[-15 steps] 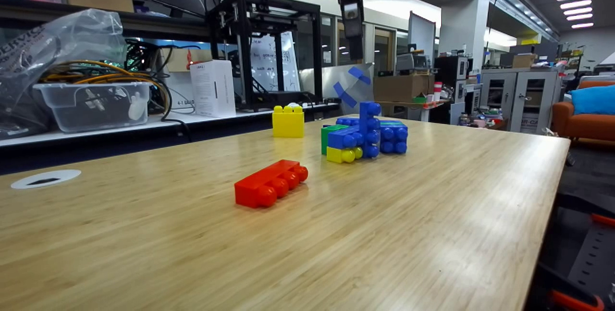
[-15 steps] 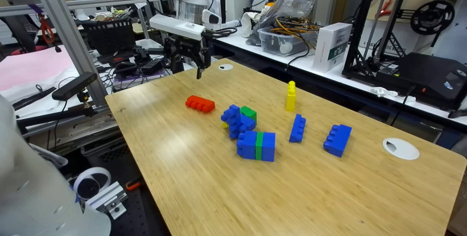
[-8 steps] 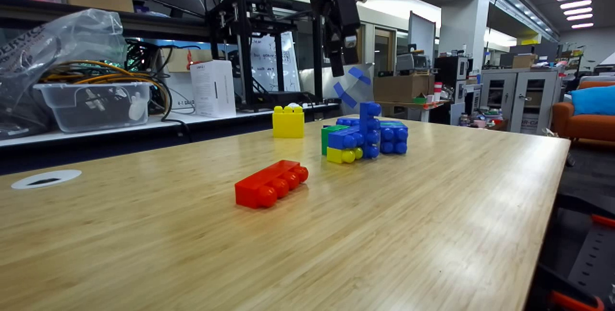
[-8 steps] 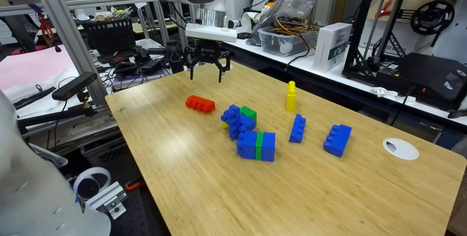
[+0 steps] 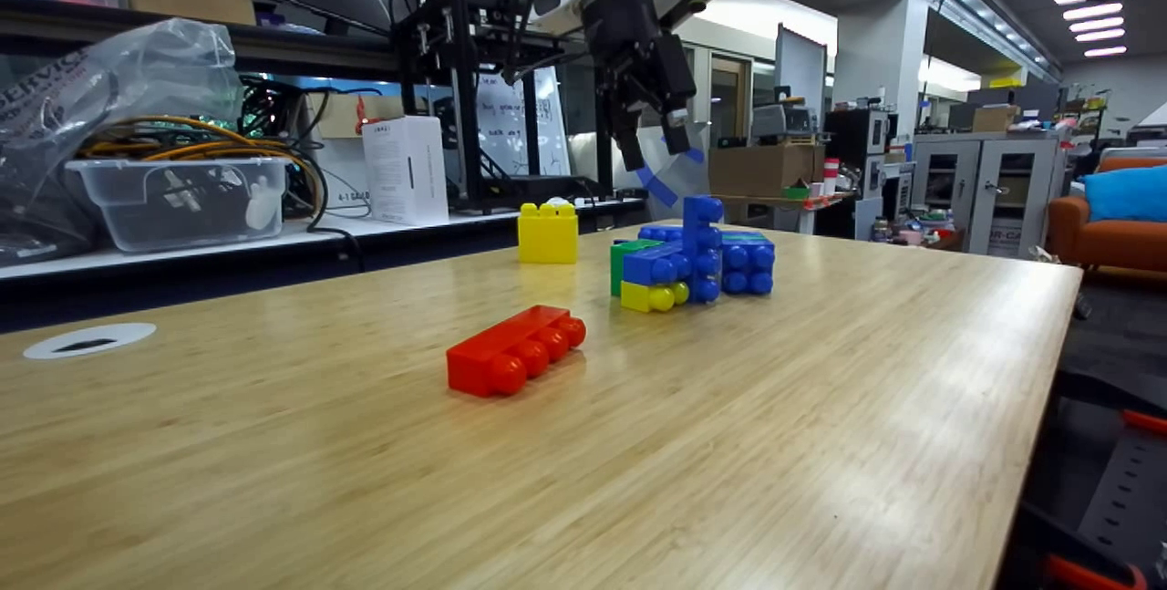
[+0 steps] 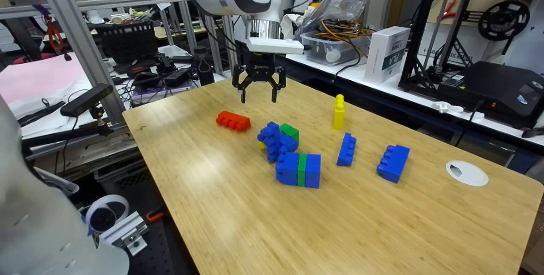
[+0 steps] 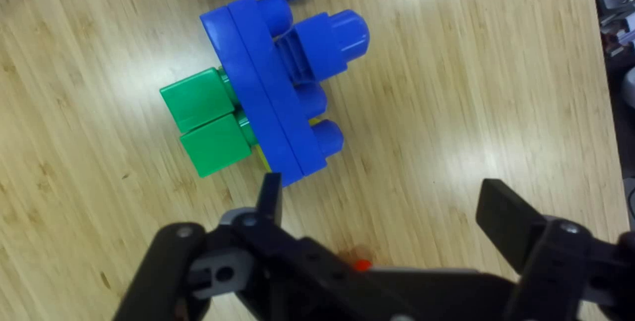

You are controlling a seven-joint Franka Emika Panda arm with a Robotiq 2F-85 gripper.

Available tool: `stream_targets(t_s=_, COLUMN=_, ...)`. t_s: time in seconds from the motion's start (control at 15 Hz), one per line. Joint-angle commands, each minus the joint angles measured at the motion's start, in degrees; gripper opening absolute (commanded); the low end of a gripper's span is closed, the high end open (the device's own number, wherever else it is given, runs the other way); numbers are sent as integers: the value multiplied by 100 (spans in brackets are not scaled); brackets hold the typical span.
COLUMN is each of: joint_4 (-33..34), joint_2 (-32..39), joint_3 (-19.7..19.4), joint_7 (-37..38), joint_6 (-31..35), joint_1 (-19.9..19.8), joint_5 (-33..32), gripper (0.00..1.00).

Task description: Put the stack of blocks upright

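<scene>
The stack of blocks, a joined blue, green and yellow cluster, lies on the table in both exterior views [image 5: 702,248] [image 6: 273,141]. One blue brick sticks up from it. In the wrist view its blue bricks [image 7: 263,88] and green bricks [image 7: 216,145] show at upper left, with slivers of yellow beneath. My gripper is open and empty, raised above the table beyond the stack in an exterior view [image 6: 258,98]. It also shows above the table in an exterior view [image 5: 654,155]. In the wrist view [image 7: 384,187] its left fingertip overlaps the stack's near end.
A banded blue and green block [image 6: 298,170] lies close beside the stack. A long red brick [image 6: 233,121], a yellow block [image 6: 338,113] and two blue bricks [image 6: 347,149] [image 6: 393,163] lie around it. A shelf with a white box [image 6: 386,55] runs behind the table.
My gripper has moved down toward the stack and turned, so both spread fingers now show in both exterior views. The blocks have not moved.
</scene>
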Motion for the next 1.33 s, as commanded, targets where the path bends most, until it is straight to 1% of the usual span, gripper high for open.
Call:
stream_targets(t_s=0.0, joint_4=16, joint_2=-14, joint_3=107, joint_7=17, joint_6=-21, joint_1=-92, joint_5=-12, gripper=100)
stream_targets(t_s=0.27, joint_4=15, joint_2=-18, joint_3=107, joint_7=18, joint_6=-21, joint_1=-93, joint_5=-12, gripper=100)
stream_targets(t_s=0.4, joint_4=-1, joint_2=42, joint_3=117, joint_7=-185, joint_6=153, joint_1=-117, joint_5=31, gripper=100)
stream_targets(t_s=0.87, joint_4=131, joint_2=965, joint_3=264, joint_7=-1773, joint_6=1005, joint_1=-152, joint_5=-179, gripper=100)
stream_targets(t_s=1.07, joint_4=178, joint_2=1226, joint_3=306, joint_7=-2242, joint_6=1082, joint_1=-158, joint_5=-351, gripper=100)
stream_targets(t_s=1.27, joint_4=147, joint_2=1263, joint_3=281, joint_7=-2573, joint_6=1108, joint_1=-168, joint_5=-569, gripper=100)
